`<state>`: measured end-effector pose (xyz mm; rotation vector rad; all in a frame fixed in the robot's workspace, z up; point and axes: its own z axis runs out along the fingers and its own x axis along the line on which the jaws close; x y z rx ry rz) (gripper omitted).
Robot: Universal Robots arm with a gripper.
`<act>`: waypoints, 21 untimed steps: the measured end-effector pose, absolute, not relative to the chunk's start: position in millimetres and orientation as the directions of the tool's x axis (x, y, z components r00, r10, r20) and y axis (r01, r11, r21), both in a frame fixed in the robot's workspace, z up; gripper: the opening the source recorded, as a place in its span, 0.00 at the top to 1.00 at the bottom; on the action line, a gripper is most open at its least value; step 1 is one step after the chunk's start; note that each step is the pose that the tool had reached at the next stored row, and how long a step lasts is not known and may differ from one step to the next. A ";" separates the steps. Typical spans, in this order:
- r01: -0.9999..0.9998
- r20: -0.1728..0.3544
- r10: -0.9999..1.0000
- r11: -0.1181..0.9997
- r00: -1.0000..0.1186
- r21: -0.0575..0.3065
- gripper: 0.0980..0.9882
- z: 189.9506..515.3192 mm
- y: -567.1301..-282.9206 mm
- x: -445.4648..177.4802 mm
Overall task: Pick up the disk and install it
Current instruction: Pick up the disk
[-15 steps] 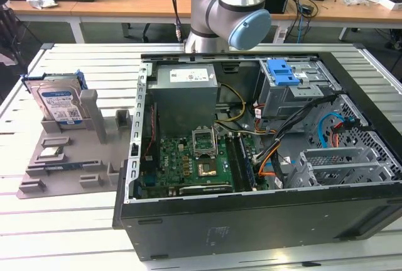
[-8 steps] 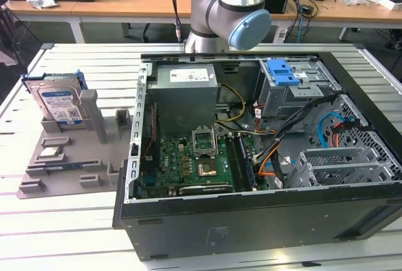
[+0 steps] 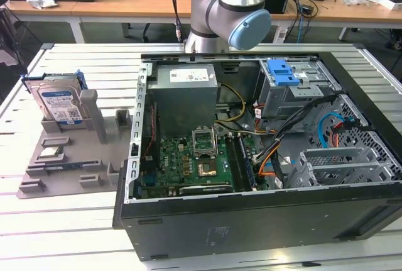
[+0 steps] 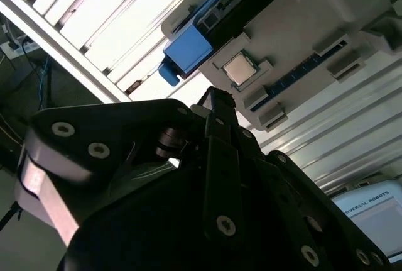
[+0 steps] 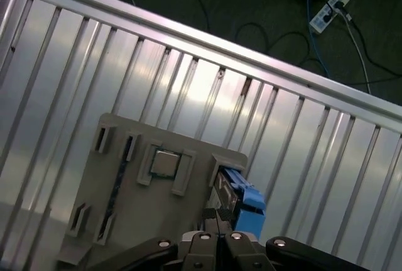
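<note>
The disk [image 3: 59, 104] stands on edge in a grey holder plate [image 3: 69, 170] at the exterior view's left, its white-and-blue label facing out and a blue frame around it. From high above, both wrist views look down on its blue frame [image 4: 188, 49] [image 5: 248, 205]. My gripper [image 5: 217, 221] [image 4: 217, 98] hangs well above the disk with its fingers together and nothing between them. The arm's grey and blue joint [image 3: 229, 10] sits behind the open computer case [image 3: 251, 221].
A square chip [image 5: 164, 163] lies in a pocket of the holder plate beside the disk. Inside the case are a green motherboard [image 3: 188, 164], a grey power supply box [image 3: 185, 79] and a drive cage with a blue latch [image 3: 282, 73]. Slatted metal table [image 3: 63, 233] all around.
</note>
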<state>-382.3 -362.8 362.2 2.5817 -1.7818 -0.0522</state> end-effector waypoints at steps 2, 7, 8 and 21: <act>-0.928 -0.025 -0.928 -0.371 0.371 0.022 0.99 362.2 -362.8 -382.3; -0.908 -0.025 -0.908 -0.418 0.417 0.022 0.99 362.2 -362.8 -382.3; -0.905 -0.025 -0.905 -0.425 0.424 0.023 0.99 362.3 -362.8 -382.3; -0.850 -0.025 -0.851 -0.526 0.525 0.023 0.99 362.3 -362.8 -382.3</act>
